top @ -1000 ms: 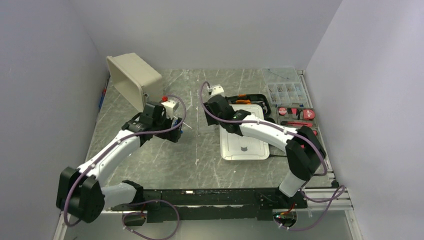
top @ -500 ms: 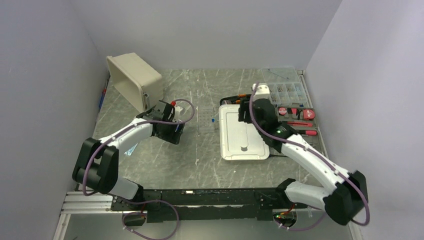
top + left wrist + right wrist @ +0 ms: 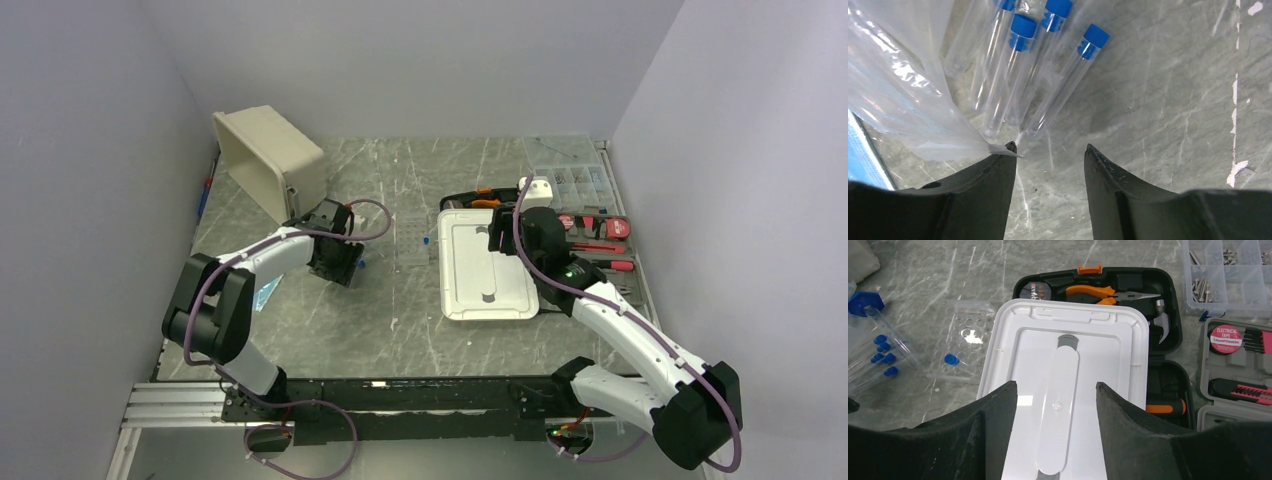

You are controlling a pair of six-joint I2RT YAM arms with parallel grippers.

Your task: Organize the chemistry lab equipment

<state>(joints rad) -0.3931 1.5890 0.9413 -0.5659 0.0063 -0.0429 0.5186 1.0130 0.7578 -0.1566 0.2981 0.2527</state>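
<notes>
Worktop (image 3: 330, 320) of grey marbled stone carried the whole layout. A beige bin (image 3: 265, 160) lay tipped on its side at the far-left corner. A white lid (image 3: 485, 265) lay flat right of centre. The black tool case (image 3: 1148, 295) lay at the lid's far edge, and the clear parts box (image 3: 575, 180) sat at the far-right corner.

The right arm (image 3: 610, 310) reached in from the near edge. Its right jaws hung above the lid, parted and holding nothing. The left arm (image 3: 260, 258) reached left of centre. Its left jaws pointed down at the worktop, also parted and holding nothing.

A flat clear rack (image 3: 960, 337) lay between the left jaws and the lid, with one blue cap (image 3: 951, 359) at its right edge. Whether a tube stood under that cap could not be told.

A clear plastic bag (image 3: 903, 100) lay crumpled beside the left jaws, one corner touching a jaw tip. The test tubes (image 3: 1018, 75) lay side by side and touching, just beyond the jaw tips, rounded ends nearest. Their blue caps (image 3: 1096, 36) pointed away.

Hazards, as judged:
- Closing here could pinch the bag corner instead of a tube and drag the whole bundle.
- The packed tubes invited a double pick.
- Smooth round walls could squirt from the grip or roll toward the worktop's edge.
</notes>
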